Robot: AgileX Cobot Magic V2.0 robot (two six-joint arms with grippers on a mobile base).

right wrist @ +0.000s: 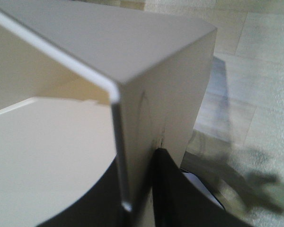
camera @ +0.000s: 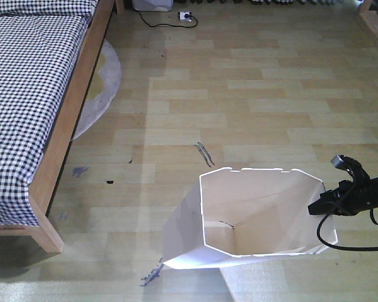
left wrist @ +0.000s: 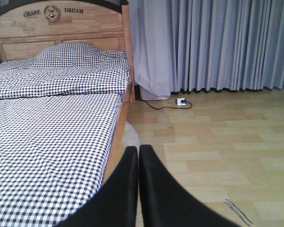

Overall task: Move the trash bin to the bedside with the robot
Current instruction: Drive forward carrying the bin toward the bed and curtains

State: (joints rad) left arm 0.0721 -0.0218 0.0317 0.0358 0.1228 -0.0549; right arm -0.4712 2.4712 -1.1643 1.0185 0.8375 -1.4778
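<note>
Apparently the right gripper [camera: 316, 207] is clamped on the right wall of the trash bin [camera: 258, 207] at its rim, I think so that the light bin can be dragged over the wooden floor [camera: 252, 94] toward the bed [camera: 25, 94], from which it stands apart. Only the right wrist view shows the thin wall pinched between two black fingers [right wrist: 177, 201]. The left wrist view alone shows the left gripper [left wrist: 138, 158], its fingers together on nothing, facing the bed.
</note>
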